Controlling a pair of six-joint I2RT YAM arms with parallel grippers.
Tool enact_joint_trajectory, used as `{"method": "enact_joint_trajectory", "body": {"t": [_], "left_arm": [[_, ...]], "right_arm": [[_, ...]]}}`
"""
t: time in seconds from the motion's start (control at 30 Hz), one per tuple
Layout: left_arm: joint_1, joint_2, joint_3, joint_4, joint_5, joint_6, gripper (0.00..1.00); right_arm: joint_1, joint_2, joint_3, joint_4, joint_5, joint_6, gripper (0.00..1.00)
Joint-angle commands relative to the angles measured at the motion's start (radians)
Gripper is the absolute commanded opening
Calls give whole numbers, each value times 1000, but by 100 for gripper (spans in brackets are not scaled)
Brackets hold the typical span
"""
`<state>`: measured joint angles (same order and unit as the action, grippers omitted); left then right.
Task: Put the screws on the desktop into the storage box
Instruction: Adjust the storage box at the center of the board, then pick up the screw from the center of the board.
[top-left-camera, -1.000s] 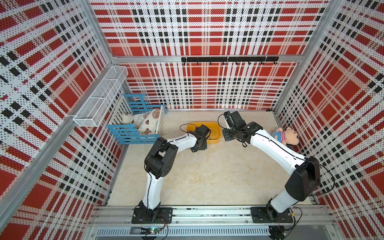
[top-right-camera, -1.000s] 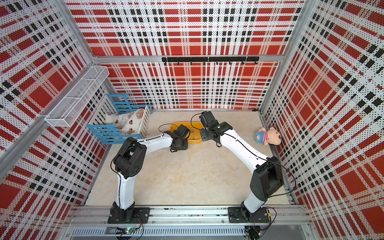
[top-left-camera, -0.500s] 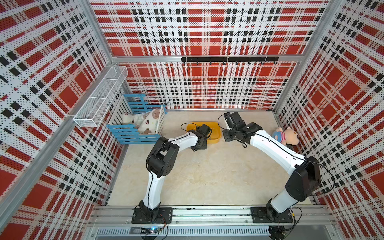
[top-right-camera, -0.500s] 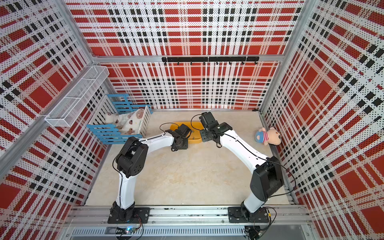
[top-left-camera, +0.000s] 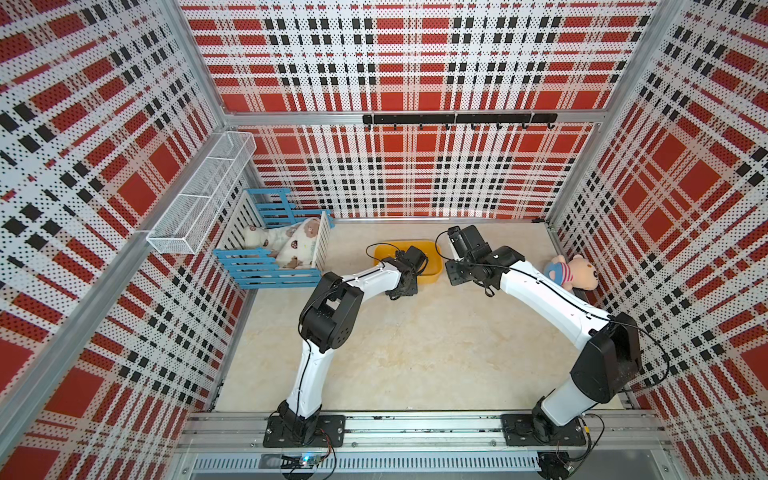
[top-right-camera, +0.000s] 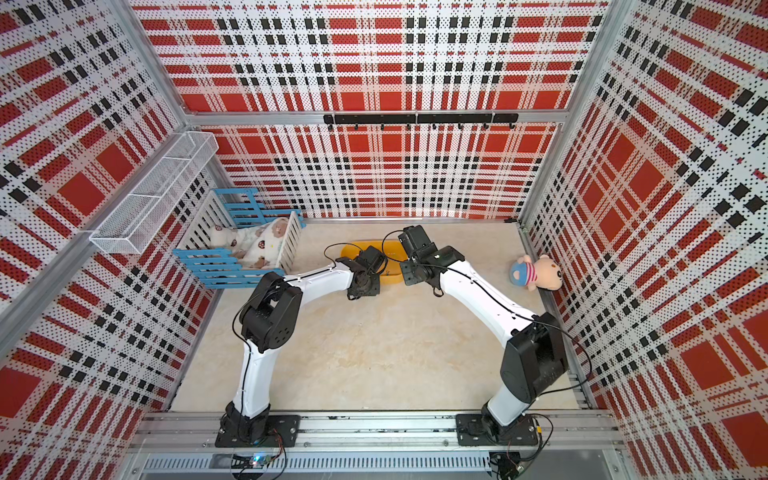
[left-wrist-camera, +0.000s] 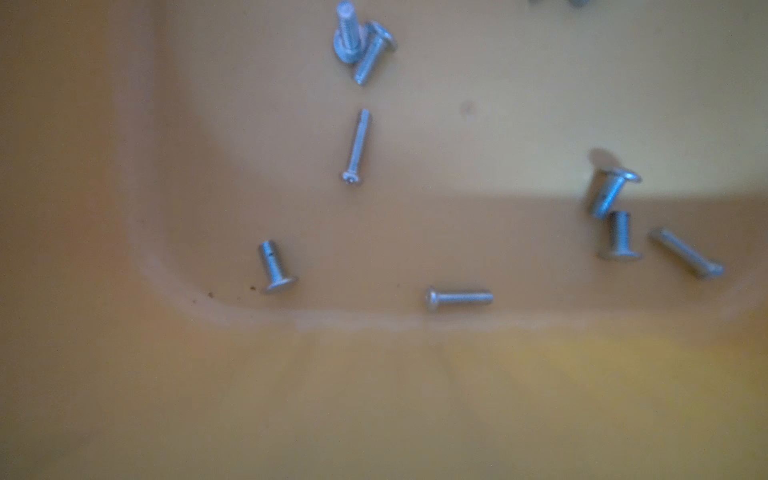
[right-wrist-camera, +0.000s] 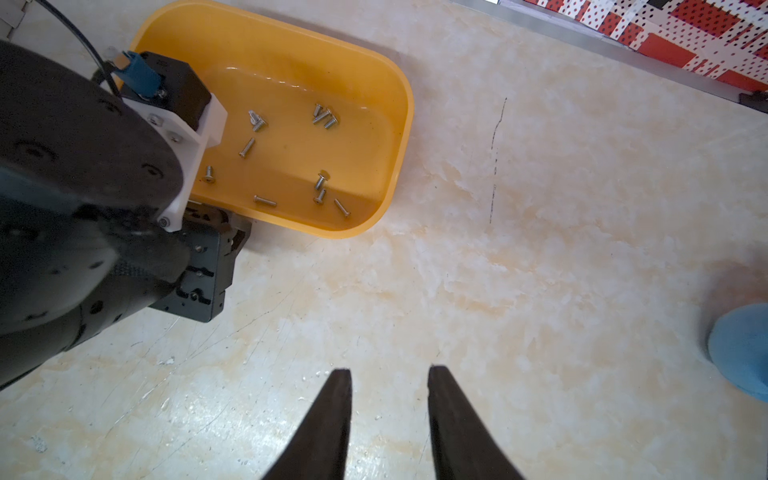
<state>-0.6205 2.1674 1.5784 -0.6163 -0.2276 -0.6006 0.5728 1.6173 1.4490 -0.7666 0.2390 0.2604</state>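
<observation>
A beige bench carries a yellow box near the back, its long side running left to right between both arms. The left claw hangs at the box's near edge, its opening hidden. The right claw, narrowly parted and empty, hovers beside the box over open bench. About a dozen screws lie inside; none shows outside.

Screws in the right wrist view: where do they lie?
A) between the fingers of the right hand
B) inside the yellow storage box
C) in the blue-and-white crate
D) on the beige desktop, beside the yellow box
B: the screws lie scattered on the floor of the storage box, all within its yellow walls.
</observation>
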Motion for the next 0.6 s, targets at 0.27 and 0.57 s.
{"method": "enact_joint_trajectory", "body": {"t": [0.27, 0.57], "left_arm": [[-2, 40, -17, -68, -17, 3, 17], [-2, 20, -34, -79, -35, 7, 6]], "right_arm": [[-4, -34, -14, 21, -13, 8, 36], [-5, -27, -8, 17, -18, 9, 36]]}}
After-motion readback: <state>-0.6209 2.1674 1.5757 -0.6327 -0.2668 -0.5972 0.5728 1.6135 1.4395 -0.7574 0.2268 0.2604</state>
